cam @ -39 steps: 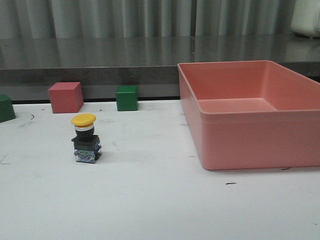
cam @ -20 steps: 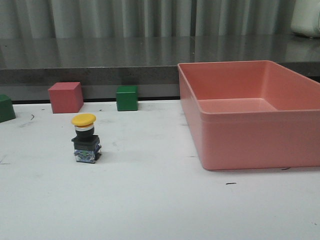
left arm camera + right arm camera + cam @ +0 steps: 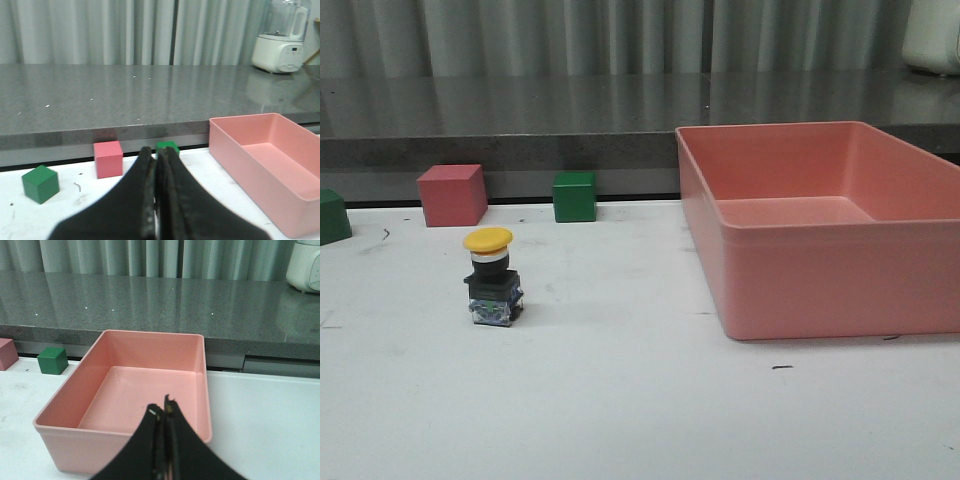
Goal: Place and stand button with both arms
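Observation:
The button [image 3: 491, 278] stands upright on the white table at the left, its yellow cap on top, black body and bluish base below. Neither arm shows in the front view. In the left wrist view my left gripper [image 3: 158, 152] is shut and empty, raised over the table; the button is hidden there. In the right wrist view my right gripper [image 3: 163, 409] is shut and empty, above the near wall of the pink bin [image 3: 125, 440].
The large pink bin [image 3: 800, 290] fills the right side of the table. A pink cube [image 3: 451, 195] and a green cube [image 3: 574, 196] sit along the back edge, another green cube [image 3: 332, 216] at far left. A grey counter runs behind.

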Robot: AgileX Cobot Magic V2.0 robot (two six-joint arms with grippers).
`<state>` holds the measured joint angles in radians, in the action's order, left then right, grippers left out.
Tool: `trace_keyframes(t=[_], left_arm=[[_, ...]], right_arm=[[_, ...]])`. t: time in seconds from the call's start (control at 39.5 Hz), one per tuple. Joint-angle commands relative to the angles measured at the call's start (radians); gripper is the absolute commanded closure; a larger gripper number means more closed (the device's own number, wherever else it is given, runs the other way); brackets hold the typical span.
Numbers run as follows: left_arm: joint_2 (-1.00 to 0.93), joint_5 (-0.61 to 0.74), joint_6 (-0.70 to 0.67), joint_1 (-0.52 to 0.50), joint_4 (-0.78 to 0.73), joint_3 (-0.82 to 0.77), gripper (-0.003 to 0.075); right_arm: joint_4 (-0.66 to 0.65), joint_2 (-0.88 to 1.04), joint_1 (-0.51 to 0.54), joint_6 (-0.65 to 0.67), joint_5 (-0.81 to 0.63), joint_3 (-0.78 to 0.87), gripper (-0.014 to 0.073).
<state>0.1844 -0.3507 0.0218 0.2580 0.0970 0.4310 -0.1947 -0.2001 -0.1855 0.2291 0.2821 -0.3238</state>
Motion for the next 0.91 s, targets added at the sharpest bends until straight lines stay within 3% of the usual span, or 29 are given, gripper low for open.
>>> trace_keyframes(t=[0.0,0.18,0.33,0.53,0.58,0.89], left_arm=[[-0.057,0.091,-0.022,-0.067,-0.005,-0.04,0.074],[-0.187,0.107,-0.022,-0.241,0.0,-0.196,0.074],[-0.214,0.163,-0.022,-0.319,0.002,-0.31,0.074],[-0.214,0.299,-0.022,-0.326,0.006,-0.446,0.074],[-0.214,0.251,-0.022,-0.326,0.006,-0.441,0.0741],[-0.212,0.273,-0.022,-0.326,0.006,-0.443,0.074]], right_arm=[[-0.019,-0.01,0.002,-0.008,-0.081,-0.026,0.0664],[-0.019,-0.01,0.002,-0.008,-0.081,-0.026,0.0664],[-0.019,-0.011,0.002,-0.008,-0.081,-0.026,0.0664],[-0.019,-0.011,0.002,-0.008,-0.081,-0.026,0.0664],[-0.019,-0.011,0.002,-0.008,-0.081,-0.026,0.0664],[-0.019,-0.011,0.002,-0.008,-0.081,-0.026,0.0664]])
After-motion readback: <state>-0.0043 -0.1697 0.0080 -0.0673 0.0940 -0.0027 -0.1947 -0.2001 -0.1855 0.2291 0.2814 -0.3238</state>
